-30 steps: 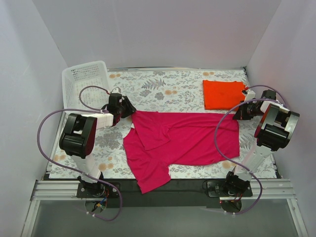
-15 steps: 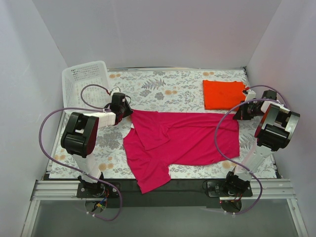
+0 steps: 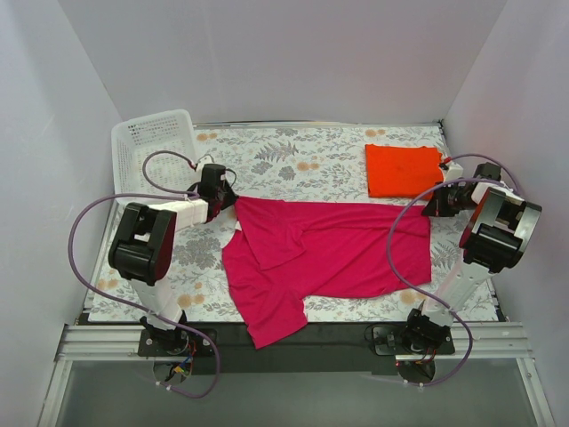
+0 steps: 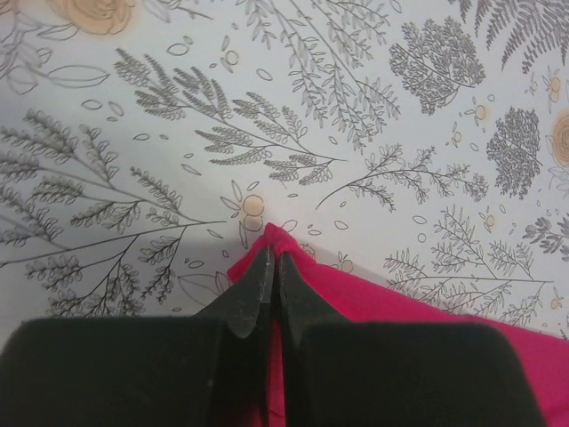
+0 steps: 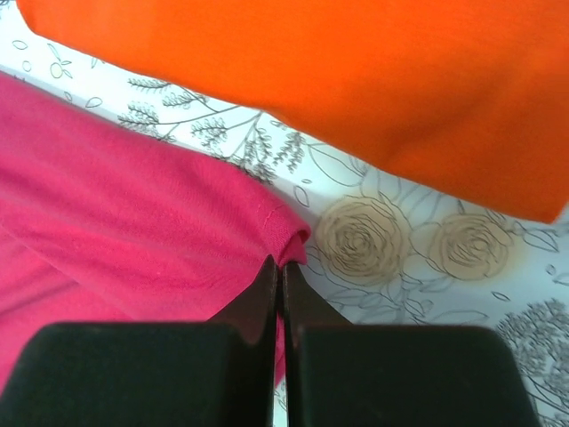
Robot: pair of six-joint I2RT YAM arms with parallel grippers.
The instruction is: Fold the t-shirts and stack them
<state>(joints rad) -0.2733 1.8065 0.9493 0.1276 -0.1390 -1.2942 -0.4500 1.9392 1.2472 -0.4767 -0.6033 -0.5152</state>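
Left gripper (image 4: pixel 271 267) pinches the left corner of the pink shirt (image 3: pixel 329 249) — right gripper (image 5: pixel 277 271) looks clamped on its right corner, just below the folded orange shirt (image 3: pixel 404 169), upper right.

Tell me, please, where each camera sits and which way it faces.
Top external: above, behind the arms, looking down on table, pink t-shirt, orange t-shirt, basket.
Left wrist: looks down past its shut fingers at the pink t-shirt's corner.
Right wrist: same, its fingers at another corner, orange t-shirt beyond.
All share the pink t-shirt.
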